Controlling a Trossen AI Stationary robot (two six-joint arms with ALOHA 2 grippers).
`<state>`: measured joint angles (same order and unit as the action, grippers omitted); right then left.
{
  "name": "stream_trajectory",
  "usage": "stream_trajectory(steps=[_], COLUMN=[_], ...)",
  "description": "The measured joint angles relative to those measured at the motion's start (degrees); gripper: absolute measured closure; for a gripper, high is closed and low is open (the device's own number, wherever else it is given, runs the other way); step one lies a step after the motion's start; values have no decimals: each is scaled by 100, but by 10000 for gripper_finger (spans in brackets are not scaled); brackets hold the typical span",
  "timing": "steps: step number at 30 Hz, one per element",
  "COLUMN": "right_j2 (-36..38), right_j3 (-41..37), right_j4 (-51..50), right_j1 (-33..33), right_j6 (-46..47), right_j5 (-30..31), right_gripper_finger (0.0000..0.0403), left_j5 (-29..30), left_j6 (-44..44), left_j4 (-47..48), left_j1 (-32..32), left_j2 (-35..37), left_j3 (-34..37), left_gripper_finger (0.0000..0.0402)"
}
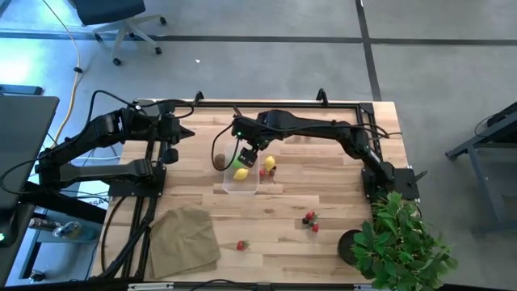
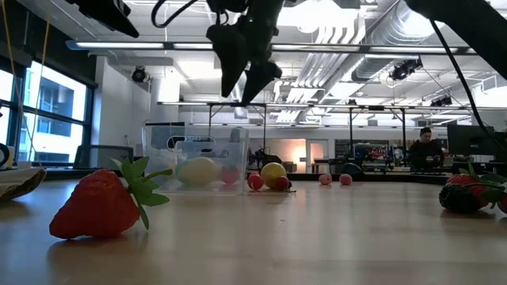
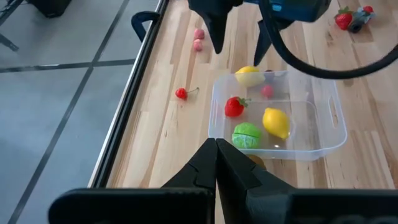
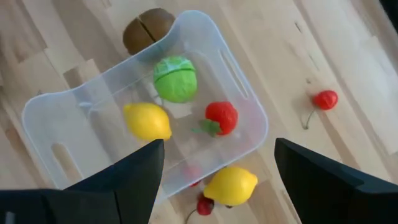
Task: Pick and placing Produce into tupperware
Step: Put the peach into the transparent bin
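Observation:
The clear tupperware (image 4: 249,106) stands mid-table and holds a green ball (image 4: 175,78), a yellow lemon (image 4: 147,121) and a red strawberry (image 4: 221,117). A brown kiwi (image 4: 148,28) lies outside against one corner. A second lemon (image 4: 230,185) and a cherry lie outside the opposite wall. My right gripper (image 4: 219,146) hangs open above the tub (image 1: 240,179), holding nothing; it also shows in the high view (image 1: 246,156) and the low view (image 2: 245,75). My left gripper (image 3: 216,149) waits shut at the table's left (image 1: 171,155), away from the tub.
Loose strawberries (image 1: 241,245) (image 1: 309,218) lie toward the near edge, and one (image 2: 103,204) shows close in the low view. A stemmed cherry (image 3: 181,93) and pink berries (image 3: 199,37) lie beyond the tub. A tan cloth (image 1: 184,238) covers the near left; a potted plant (image 1: 400,242) stands near right.

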<state>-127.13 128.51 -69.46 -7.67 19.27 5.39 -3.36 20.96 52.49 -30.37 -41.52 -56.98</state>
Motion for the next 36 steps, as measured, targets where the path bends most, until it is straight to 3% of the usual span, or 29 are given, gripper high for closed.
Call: stream_trajectory(steps=[23, 32, 36], right_j2=[105, -184, -184], right_j3=[0, -2, -2], right_j4=[778, 1437, 1605], right_j1=[292, 228, 242], right_j6=[-180, -386, -597], right_j5=[122, -363, -303], right_gripper_finger=[107, 107, 107], left_j5=[0, 0, -1], left_j6=[2, 2, 1], left_j4=[2, 2, 2], left_j1=[2, 0, 0], left_j2=[2, 0, 0], left_j3=[0, -2, 0], left_gripper_finger=[401, 401, 401])
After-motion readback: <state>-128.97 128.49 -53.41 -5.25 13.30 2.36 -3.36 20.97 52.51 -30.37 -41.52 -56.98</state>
